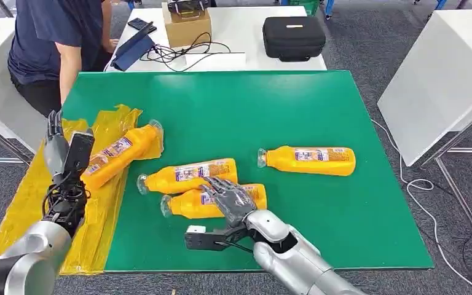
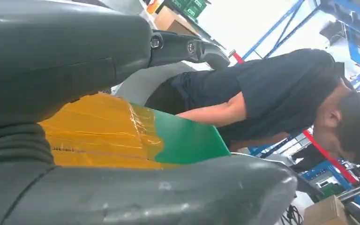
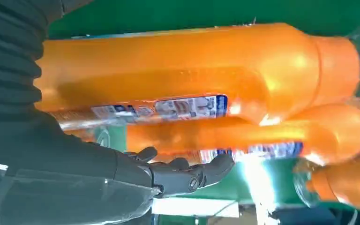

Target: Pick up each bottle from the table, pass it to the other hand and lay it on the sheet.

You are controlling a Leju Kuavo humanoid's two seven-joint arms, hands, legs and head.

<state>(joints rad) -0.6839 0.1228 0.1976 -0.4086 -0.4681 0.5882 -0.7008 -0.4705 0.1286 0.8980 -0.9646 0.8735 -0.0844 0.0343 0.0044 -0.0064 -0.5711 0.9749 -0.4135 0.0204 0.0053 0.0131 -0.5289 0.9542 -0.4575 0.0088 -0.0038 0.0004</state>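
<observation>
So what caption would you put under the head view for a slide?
Right hand reaches over the nearest orange bottle on the green table; one bottle already lies on the yellow sheet.

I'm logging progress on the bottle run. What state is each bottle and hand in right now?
Bottle on the sheet: lying flat on the yellow sheet.
Middle bottle: lying on the green table.
Nearest bottle: lying, right hand over it.
Far-right bottle: lying alone.
Left hand: raised, empty.
</observation>
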